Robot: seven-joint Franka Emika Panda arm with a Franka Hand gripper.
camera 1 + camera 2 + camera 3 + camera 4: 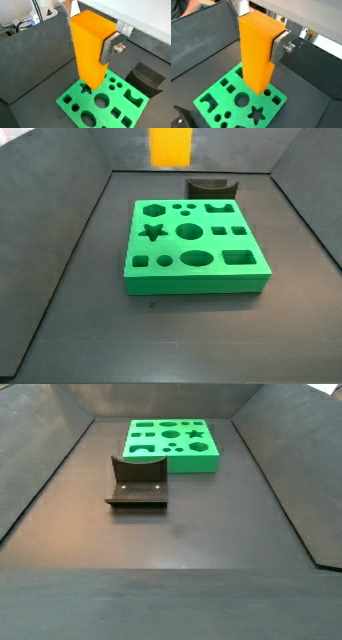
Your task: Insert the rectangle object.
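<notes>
The hand [100, 50] is hanging high above the bench [187, 338], pinching the block [90, 47] upright between its silver fingers [111, 49]; in both wrist views one plate is lying flat against the block's side, and the other is hidden behind it. In a side view only the block's lower end [171, 145] is showing at the far edge of the picture, well above the green board [194, 246], so the piece is hanging in the air and touching nothing below. The board is lying flat on the bench floor with its shaped holes facing up, and the fixture [136, 480] is standing just beside it. I judge the carrying step is in hand: the block is gripped and lifted, but insertion is not yet begun. From the wrist views the block's bottom end is hovering over the board's cut-outs, though I cannot tell which hole lies directly beneath it. The rectangular hole [238, 256] sits near the board's right, near corner in that side view. The next move, I think, is calling for shifting the hand until the block's end lines up over that hole, squaring its faces with the hole's edges, then lowering straight down; a slight twist or offset would probably leave it catching on the foam rim.
</notes>
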